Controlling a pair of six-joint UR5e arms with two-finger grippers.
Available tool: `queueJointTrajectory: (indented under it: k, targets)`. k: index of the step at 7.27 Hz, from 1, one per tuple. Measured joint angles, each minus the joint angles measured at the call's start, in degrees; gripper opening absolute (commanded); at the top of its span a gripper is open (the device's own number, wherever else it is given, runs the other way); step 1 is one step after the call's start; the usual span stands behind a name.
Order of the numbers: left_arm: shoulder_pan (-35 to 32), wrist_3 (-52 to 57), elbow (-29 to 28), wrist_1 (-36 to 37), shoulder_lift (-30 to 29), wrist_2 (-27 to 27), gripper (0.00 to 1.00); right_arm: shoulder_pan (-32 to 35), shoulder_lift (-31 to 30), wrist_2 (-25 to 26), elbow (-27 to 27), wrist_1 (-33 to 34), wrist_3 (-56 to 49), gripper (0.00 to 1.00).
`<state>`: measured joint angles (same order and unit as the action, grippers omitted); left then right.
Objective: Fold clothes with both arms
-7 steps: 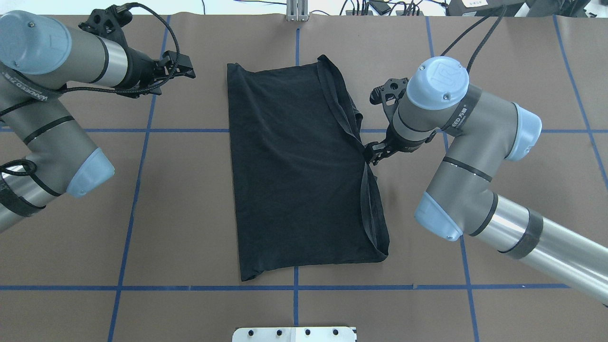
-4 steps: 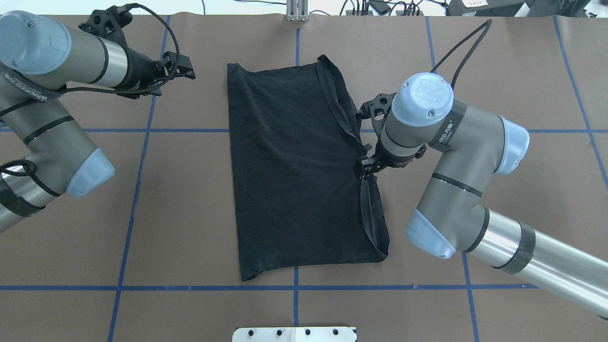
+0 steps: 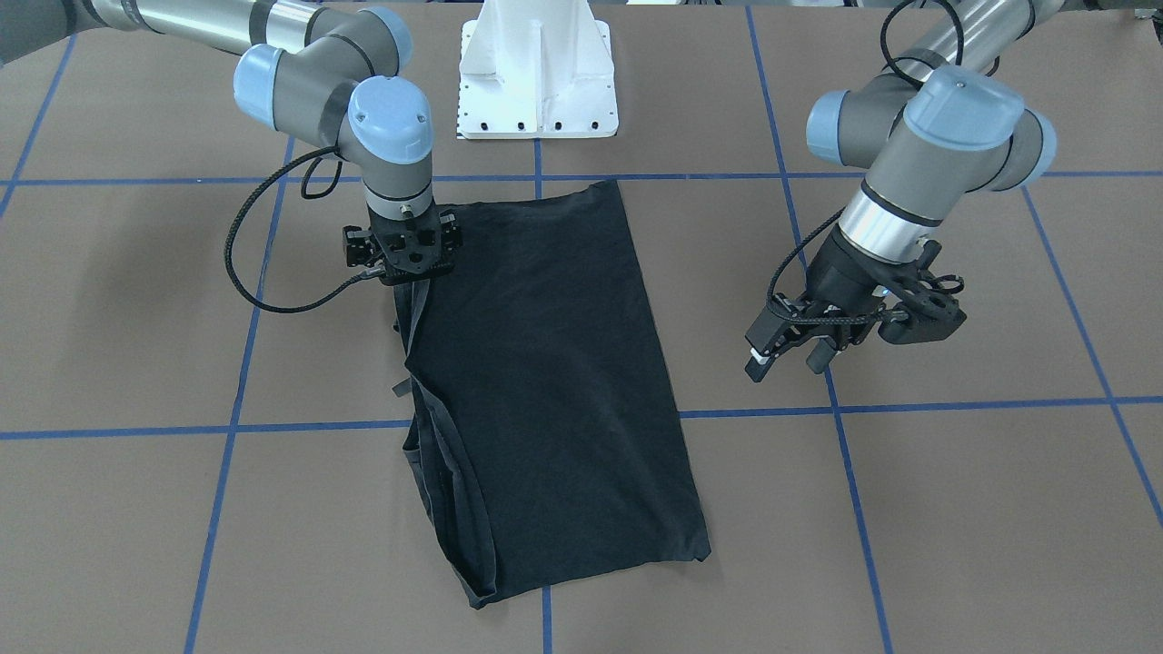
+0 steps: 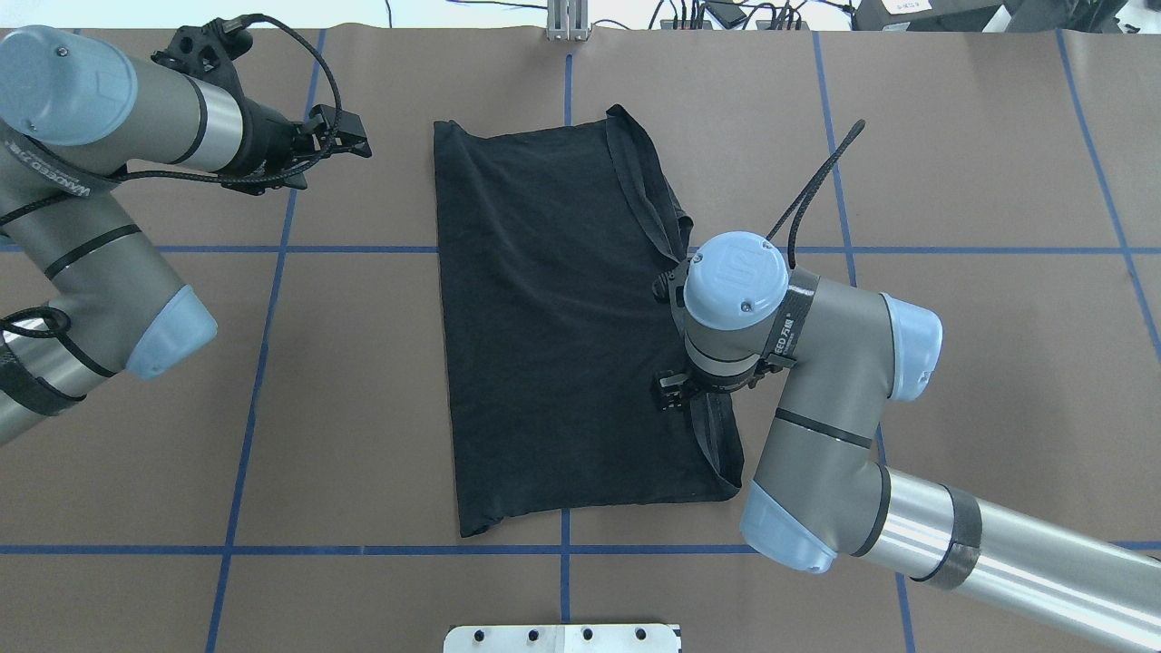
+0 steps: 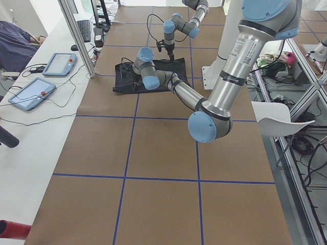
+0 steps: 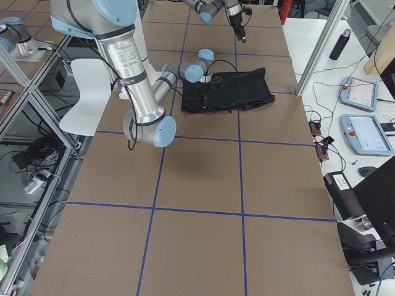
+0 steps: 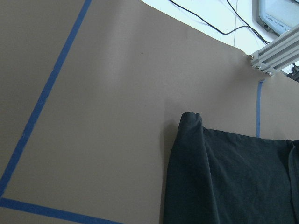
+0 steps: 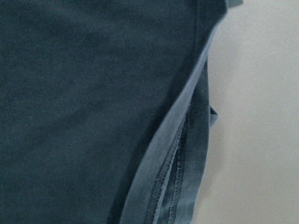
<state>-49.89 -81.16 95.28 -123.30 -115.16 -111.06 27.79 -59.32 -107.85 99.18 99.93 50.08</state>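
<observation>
R tool [image 3: 406, 275] over T-shirt [image 3: 545, 381] edge, can't tell if gripping; L tool [image 3: 786, 361] spread.

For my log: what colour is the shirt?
The shirt is plain black; overhead view shows it best.

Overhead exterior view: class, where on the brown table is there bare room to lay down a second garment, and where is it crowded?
Free: brown paper-covered table between the silver-grey left arm and the black folded T-shirt; also the far right corner. Crowded: the shirt's right edge, under the right gripper.
</observation>
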Motion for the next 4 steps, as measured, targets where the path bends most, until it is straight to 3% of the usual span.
queueJointTrajectory:
  k: [4]
  targets:
    - [0.1,-0.1,0.3,0.1,-0.3,-0.7,1.00,2.0,-0.2,-0.1,-1.5,0.7,-1.7,1.00]
